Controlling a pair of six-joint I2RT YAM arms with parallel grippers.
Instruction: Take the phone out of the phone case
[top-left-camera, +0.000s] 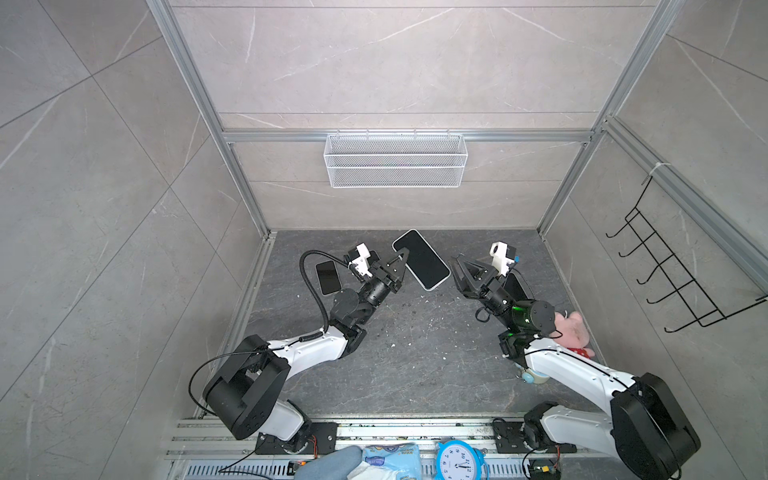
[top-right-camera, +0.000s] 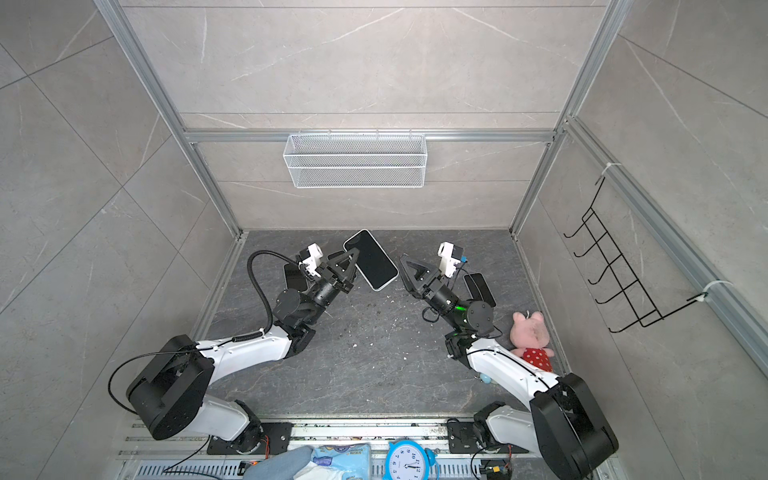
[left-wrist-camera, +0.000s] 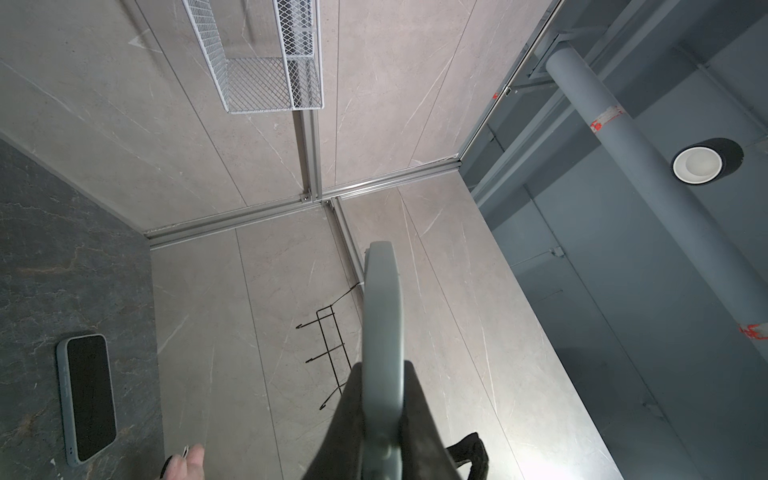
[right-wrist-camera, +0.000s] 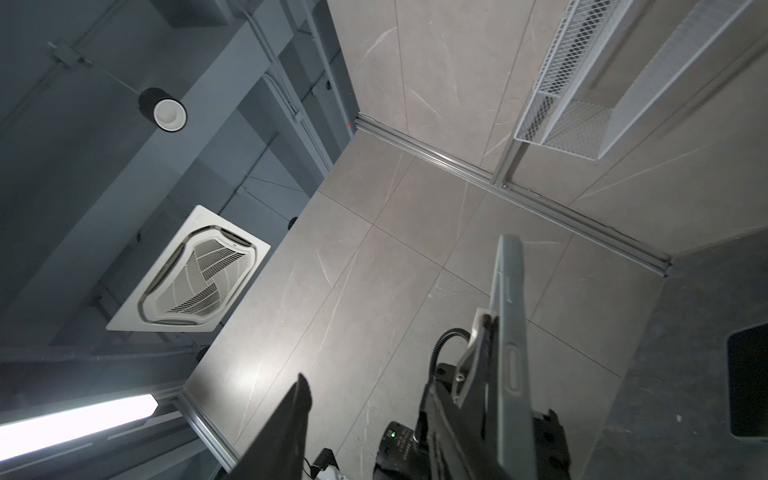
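The phone (top-left-camera: 422, 259) (top-right-camera: 371, 259) shows a black screen and sits inside a pale grey-green phone case (left-wrist-camera: 382, 311) (right-wrist-camera: 509, 316). It hangs tilted above the dark table, near the back wall. My left gripper (top-left-camera: 404, 254) (top-right-camera: 354, 251) is shut on the cased phone's long left edge; in the left wrist view both jaws press the case's sides. My right gripper (top-left-camera: 456, 273) (top-right-camera: 404, 272) stands open just right of the phone's near end, not touching it. One of its fingers (right-wrist-camera: 291, 424) shows well apart from the case.
A second cased phone (top-left-camera: 328, 277) (left-wrist-camera: 87, 399) lies on the table (top-left-camera: 415, 374) behind my left arm. A dark phone (top-left-camera: 515, 286) (right-wrist-camera: 748, 382) lies by my right arm. A pink plush toy (top-left-camera: 575, 330), wall basket (top-left-camera: 395, 160) and hook rack (top-left-camera: 673, 270) surround the workspace.
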